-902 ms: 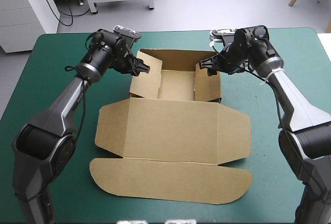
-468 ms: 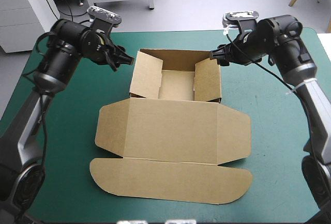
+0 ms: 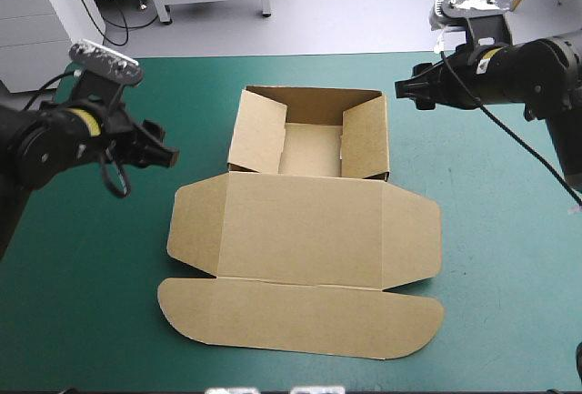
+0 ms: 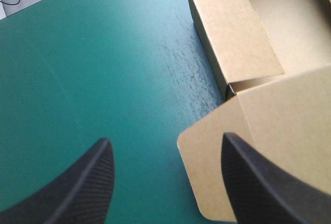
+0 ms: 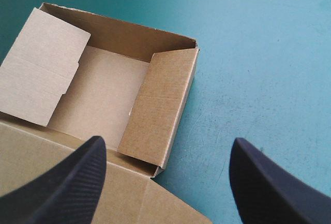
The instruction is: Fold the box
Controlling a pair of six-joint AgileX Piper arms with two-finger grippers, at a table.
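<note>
**Item 1, box**: brown board, sitting mid-table on the teal-green cover, with the tray half toward the far edge. The back wall is standing upright. The left side wall and right side wall are leaning inward over the floor, probably folded over but not pressed home.

**Item 2, lid**: lying flat toward the near edge, its rounded tuck flap spreading beyond it. Lying open like this, it is keeping the tray reachable from above.

**Item 3, left gripper**: hovering over bare cover, well apart from the box's left side. Its black fingers are spread wide and gripping nothing. Its wrist view is facing the lid's corner.

**Item 4, right gripper**: hovering just off the tray's far right corner and not touching it, fingers likewise spread and empty. Both grippers appear to be standing clear, leaving the leaning walls in full view.
</note>
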